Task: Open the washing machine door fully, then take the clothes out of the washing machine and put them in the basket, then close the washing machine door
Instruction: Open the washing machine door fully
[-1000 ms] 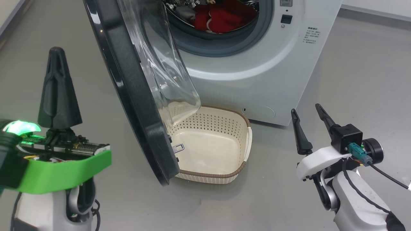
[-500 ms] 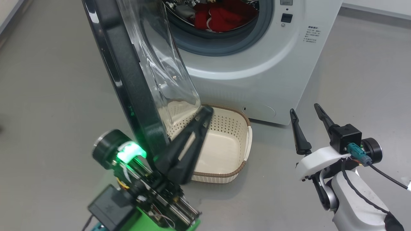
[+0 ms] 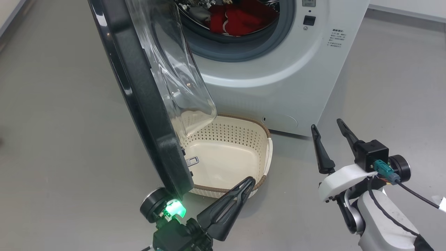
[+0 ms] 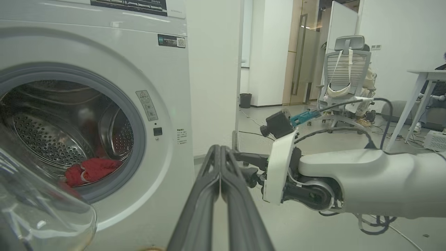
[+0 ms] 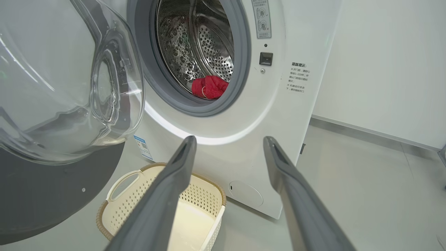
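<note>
Now the clenched, empty left gripper point(image 3: 248, 181) is swung to the inner side of the door point(image 3: 139, 90), presumably for pushing it wider.

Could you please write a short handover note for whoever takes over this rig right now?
The left claw is shut, empty, up by the door's free edge.
The right claw is open, empty, facing the washing machine.
The door stands open over the basket's left end.
The clothes lie in the drum.
To do: take the clothes out, drop them in the basket, close the door.
</note>
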Controlling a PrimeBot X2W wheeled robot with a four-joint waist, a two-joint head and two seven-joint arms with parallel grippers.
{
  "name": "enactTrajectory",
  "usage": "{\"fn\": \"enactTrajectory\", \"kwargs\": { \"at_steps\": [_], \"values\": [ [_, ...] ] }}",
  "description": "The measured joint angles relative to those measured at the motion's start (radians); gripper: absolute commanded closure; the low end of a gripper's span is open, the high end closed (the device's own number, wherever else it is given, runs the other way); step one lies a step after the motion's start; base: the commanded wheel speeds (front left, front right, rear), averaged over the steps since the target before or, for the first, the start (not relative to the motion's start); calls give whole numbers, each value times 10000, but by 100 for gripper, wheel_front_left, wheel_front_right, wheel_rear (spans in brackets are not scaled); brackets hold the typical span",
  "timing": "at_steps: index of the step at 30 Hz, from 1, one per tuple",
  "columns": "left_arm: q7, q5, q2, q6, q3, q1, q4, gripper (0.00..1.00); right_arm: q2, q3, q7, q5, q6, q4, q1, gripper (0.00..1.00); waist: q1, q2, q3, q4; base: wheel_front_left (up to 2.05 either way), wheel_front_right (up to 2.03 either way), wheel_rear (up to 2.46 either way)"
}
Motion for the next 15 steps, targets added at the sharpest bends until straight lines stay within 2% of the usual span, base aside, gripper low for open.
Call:
{"fn": "enactTrajectory", "kwargs": {
  "at_steps": [6,15],
  "values": [
    [10,-90,-31,0,556,556,1338,100,71,-88,0,-58,84,69,29,0,0,0,-34,-27,0,0,0],
    [10,-370,-364,94,1565,584,2169,100,165,-163,0,-159,173,153,106,0,0,0,-66,-96,0,0,0]
  ]
}}
